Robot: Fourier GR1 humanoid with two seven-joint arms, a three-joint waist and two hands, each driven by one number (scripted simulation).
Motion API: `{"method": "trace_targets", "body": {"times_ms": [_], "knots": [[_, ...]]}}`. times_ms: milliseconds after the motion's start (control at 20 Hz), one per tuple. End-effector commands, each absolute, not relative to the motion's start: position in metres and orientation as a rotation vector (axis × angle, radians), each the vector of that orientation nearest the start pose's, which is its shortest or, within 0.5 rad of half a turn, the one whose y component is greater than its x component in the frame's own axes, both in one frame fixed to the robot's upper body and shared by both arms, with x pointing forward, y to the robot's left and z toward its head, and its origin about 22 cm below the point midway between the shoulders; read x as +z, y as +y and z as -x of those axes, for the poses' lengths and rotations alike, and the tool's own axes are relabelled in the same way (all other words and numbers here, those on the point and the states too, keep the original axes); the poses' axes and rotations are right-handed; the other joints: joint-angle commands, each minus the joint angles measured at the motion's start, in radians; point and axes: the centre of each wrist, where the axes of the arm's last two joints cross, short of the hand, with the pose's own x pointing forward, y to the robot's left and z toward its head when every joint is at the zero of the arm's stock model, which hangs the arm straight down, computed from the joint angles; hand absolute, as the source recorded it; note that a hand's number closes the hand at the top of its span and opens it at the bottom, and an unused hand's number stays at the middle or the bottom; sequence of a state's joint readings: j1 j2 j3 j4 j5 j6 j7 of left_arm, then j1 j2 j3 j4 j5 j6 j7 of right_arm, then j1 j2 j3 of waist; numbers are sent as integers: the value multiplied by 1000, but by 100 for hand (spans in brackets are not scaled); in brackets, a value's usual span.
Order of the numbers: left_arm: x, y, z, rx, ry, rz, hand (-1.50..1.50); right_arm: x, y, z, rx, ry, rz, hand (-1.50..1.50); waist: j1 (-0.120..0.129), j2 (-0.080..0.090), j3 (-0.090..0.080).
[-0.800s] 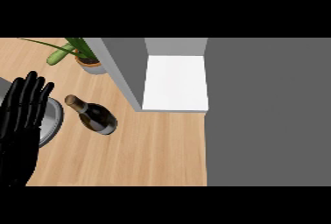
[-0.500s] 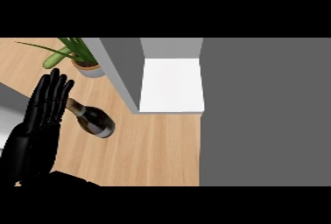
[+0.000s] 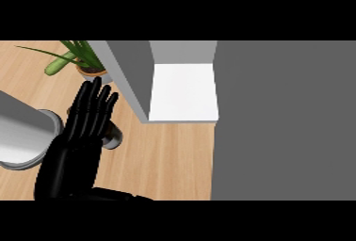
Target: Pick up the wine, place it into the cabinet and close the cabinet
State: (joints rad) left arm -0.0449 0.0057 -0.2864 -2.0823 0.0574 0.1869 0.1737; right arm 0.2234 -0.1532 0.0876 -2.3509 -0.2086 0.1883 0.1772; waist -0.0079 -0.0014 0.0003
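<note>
The wine bottle (image 3: 112,137) lies on the wooden counter (image 3: 163,160), almost wholly hidden under my left hand (image 3: 80,136); only its dark base end shows at the hand's right edge. The hand is open, its straight fingers pointing away from me over the bottle. It shows no curl round the bottle. Just right of the hand is the open cabinet, with its white inner floor (image 3: 184,92) and a grey side panel (image 3: 132,80). My right hand is out of view.
A potted plant (image 3: 80,61) stands at the back, just beyond the fingertips. A grey round object (image 3: 24,136) sits at the left edge beside the hand. A broad grey surface (image 3: 281,117) fills the right side.
My left hand has swung from the left edge rightward over the bottle, now covering most of it. The bottle has not moved.
</note>
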Motion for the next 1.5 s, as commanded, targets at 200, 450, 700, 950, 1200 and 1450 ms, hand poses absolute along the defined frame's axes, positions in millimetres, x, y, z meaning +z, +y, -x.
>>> {"method": "trace_targets", "body": {"times_ms": [200,450,700,950,1200,1450], "knots": [[153,139,-196,31,-1904,284,-150,170,-245,-137,292,-1914,-272,-150,4,0,0],[169,130,-191,50,-1909,297,-150,184,-236,-141,287,-1919,-258,-150,6,0,0],[162,141,-188,94,-1903,254,-150,202,-232,-125,288,-1941,-258,-150,4,0,-1],[171,162,-176,145,-1885,211,-150,205,-223,-127,232,-1949,-268,-150,6,-1,-1],[186,178,-170,162,-1896,151,-150,196,-237,-123,276,-1939,-229,-150,2,-1,0],[187,202,-175,169,-1902,83,-150,194,-231,-136,247,-1950,-216,-150,5,0,-1]]}}
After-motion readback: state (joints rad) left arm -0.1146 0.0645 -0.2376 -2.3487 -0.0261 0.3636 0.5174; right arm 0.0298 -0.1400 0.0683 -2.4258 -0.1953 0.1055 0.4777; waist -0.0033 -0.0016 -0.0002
